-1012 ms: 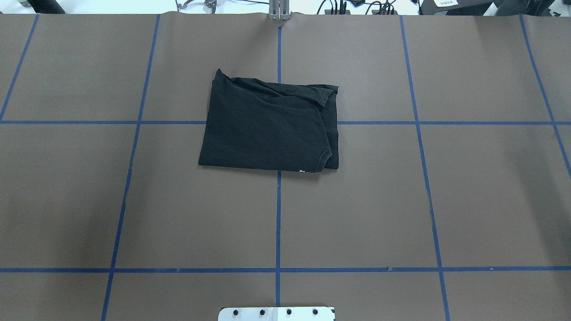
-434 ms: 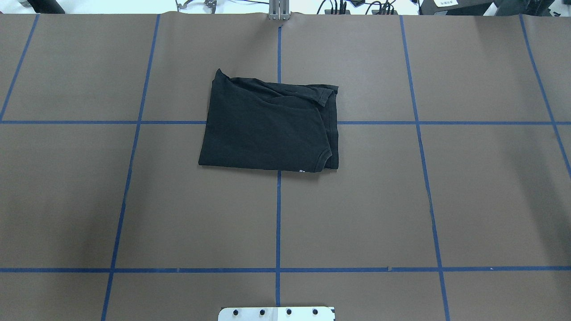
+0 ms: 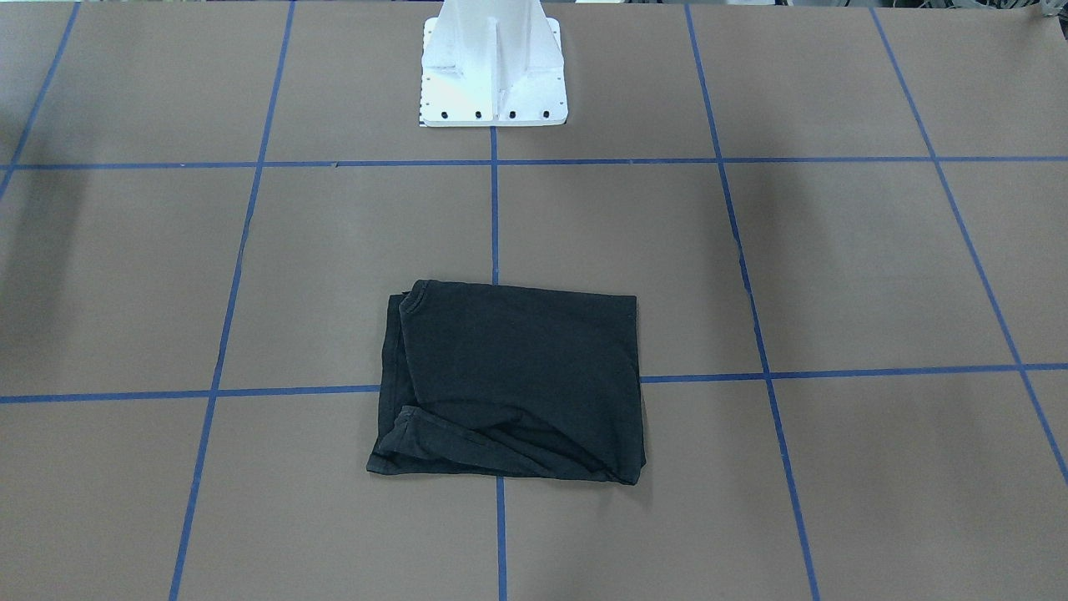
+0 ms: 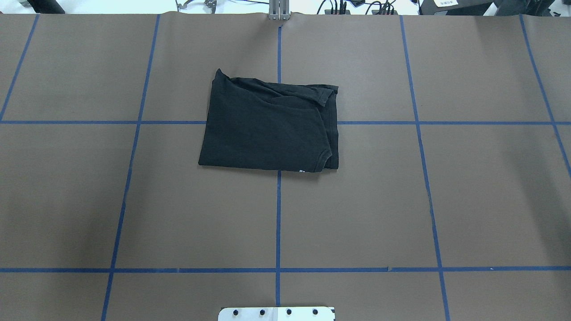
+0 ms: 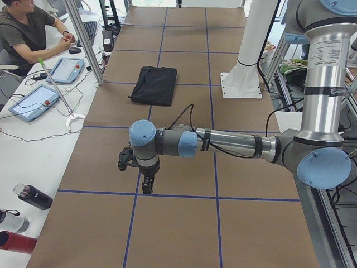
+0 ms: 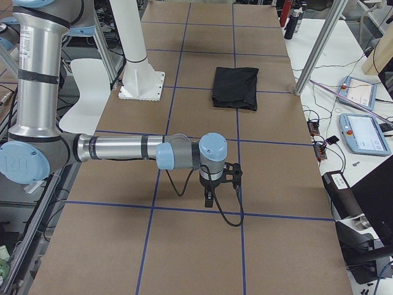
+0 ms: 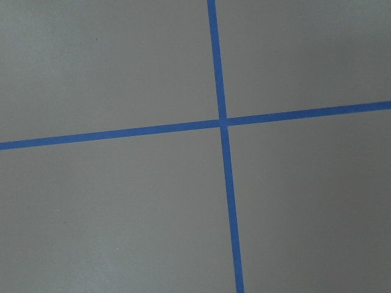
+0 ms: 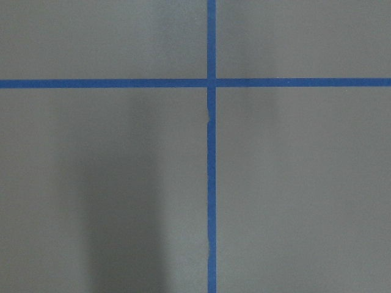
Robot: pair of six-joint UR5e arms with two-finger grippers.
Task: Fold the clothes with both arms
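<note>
I have the black T-shirt [image 4: 269,127] lying folded into a rough rectangle on the brown worktop [image 4: 89,200], plain side up. It sits flat over the crossing of the centre blue tape line [image 4: 278,223] with a cross line, straight out in front of the white pedestal base [image 3: 494,71]. From overhead, a ribbed hem curves along its right edge, some loose folds bunch at the far right corner, and a tiny speck of white print [image 4: 302,170] peeks out at the near edge. Neither arm is anywhere near it. In the side view from the robot's left, the left arm [image 5: 228,144] stretches out low across the worktop, and the left gripper [image 5: 146,187] points down well above the surface near a tape line, well apart from the shirt. The opposite side view shows the right arm [image 6: 120,148] in a matching pose, with the right gripper [image 6: 209,198] hanging over a tape line. I cannot tell whether either gripper is released or clenched; nothing shows in them. Both wrist cameras give me only bare worktop and a tape crossing [image 7: 223,121]. An operator [image 5: 25,34] sits at the side bench.
</note>
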